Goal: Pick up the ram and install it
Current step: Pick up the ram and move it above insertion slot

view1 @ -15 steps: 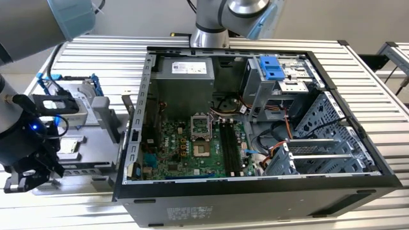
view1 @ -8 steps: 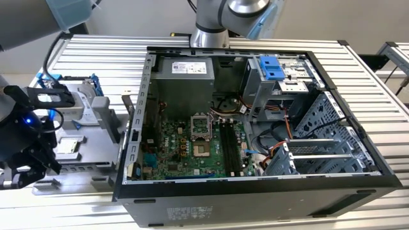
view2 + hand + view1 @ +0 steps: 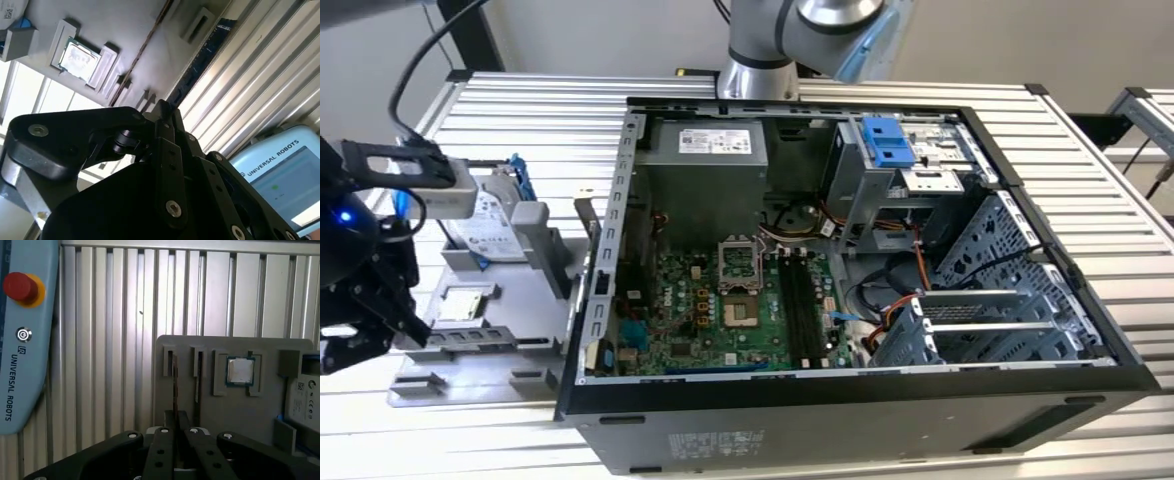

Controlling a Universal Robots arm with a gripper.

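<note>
Ram (image 3: 199, 62) is held on edge in the gripper, clear of the grey holder's slots. The fingers are closed on it. Judged light, stiff and fragile: hold the upper edge mid-length, clear of the contacts.

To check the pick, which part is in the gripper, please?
The ram, the dark stick on edge in the gripper; the CPU and drive lie farther off.

Dark blue ram (image 3: 202, 57), grey holder (image 3: 235, 412), ribbed silver table (image 3: 100, 315), black gripper (image 3: 175, 416).
</note>
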